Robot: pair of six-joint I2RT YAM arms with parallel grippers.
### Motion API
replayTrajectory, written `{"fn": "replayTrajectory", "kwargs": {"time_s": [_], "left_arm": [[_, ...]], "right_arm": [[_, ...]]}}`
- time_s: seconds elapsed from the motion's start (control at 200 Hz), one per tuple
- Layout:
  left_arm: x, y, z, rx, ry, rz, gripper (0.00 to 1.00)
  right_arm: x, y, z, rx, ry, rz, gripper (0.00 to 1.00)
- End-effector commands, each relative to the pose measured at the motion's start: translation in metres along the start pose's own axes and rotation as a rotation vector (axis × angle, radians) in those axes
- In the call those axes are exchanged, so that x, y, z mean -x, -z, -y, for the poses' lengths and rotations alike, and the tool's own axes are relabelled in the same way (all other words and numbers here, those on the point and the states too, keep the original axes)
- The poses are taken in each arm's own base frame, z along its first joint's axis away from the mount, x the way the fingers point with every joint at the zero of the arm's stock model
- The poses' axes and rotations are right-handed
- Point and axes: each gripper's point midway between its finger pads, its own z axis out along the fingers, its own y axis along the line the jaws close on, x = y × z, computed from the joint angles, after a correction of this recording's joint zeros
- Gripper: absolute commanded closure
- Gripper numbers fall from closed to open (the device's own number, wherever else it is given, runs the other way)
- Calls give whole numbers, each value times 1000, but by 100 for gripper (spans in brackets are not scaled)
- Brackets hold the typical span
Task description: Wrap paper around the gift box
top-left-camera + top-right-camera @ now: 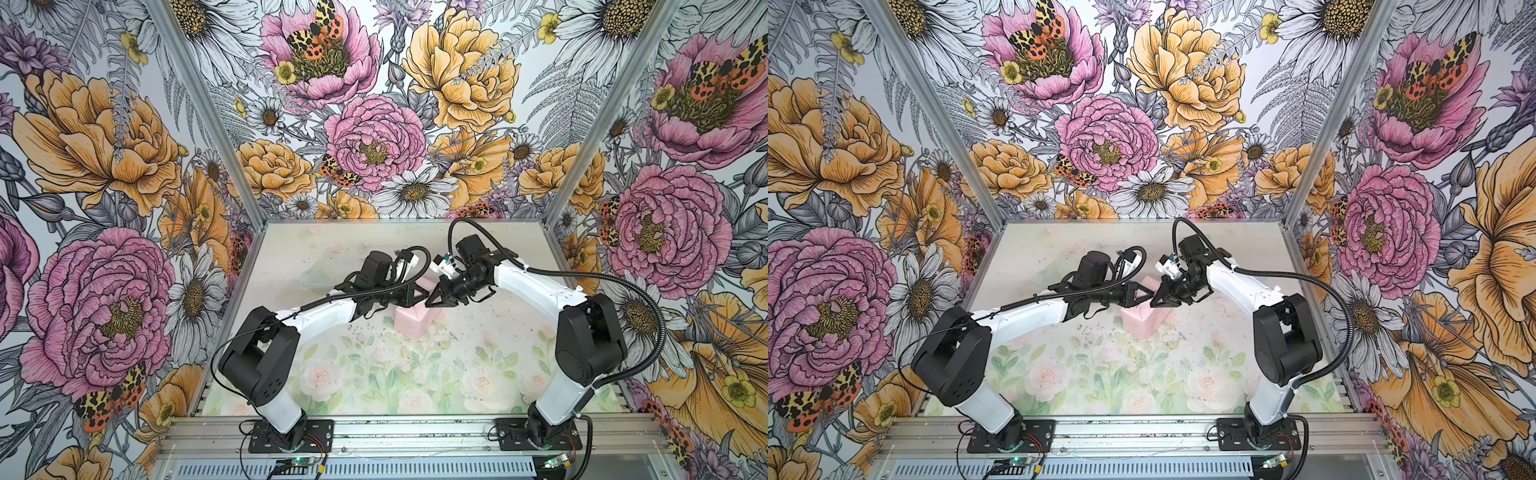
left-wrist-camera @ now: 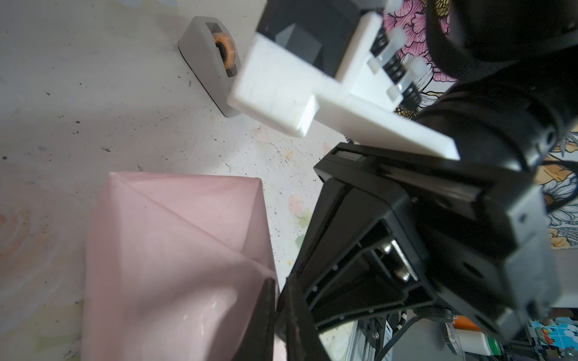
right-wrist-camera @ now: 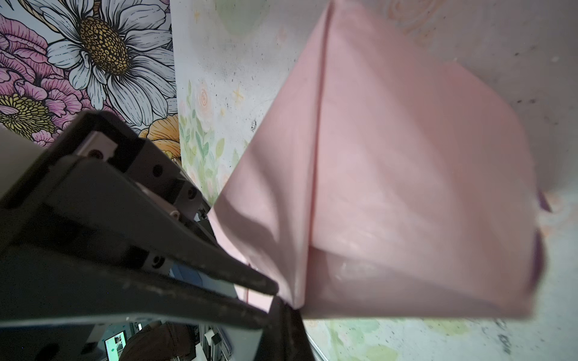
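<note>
The paper (image 1: 409,320) (image 1: 1142,322) is folded up into a pale pink, creased bundle at the table's middle. A sliver of its lilac face (image 3: 538,259) shows at one edge. The gift box is hidden inside it. Both grippers meet tip to tip just above the bundle's far side. My left gripper (image 1: 427,296) (image 2: 278,301) has its fingers drawn together on a raised fold of the paper (image 2: 175,250). The right gripper (image 1: 433,301) (image 3: 286,312) is shut on a pointed corner of the paper (image 3: 406,187).
A small grey tape dispenser (image 2: 212,62) with an orange roll stands on the table beyond the bundle, close to the right wrist. The floral-print table (image 1: 374,374) is walled in by flowered panels on three sides. Both arm bases sit on the front rail.
</note>
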Motion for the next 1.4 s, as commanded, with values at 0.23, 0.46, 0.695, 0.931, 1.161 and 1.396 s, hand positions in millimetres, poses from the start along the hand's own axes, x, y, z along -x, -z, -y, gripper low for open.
{"fn": "replayTrajectory", "kwargs": {"time_s": [0.23, 0.46, 0.695, 0.931, 1.161, 1.396], "left_arm": [[3, -1, -10, 23, -2, 16, 89], [2, -5, -12, 27, 0, 12, 89], [-5, -8, -26, 72, 8, 3, 91], [-18, -13, -45, 129, 21, -22, 93], [-22, -13, -47, 135, 22, -28, 93], [-22, -11, -45, 132, 16, -28, 93]], "right_arm": [[-1, 8, 10, -46, -23, 26, 100], [-2, 9, 9, -40, -22, 25, 100], [-2, 9, 9, -33, -24, 25, 100], [-6, 9, 7, -18, -31, 18, 99], [-12, 11, 0, 19, -27, 12, 88], [-12, 11, 0, 28, -28, 17, 88]]}}
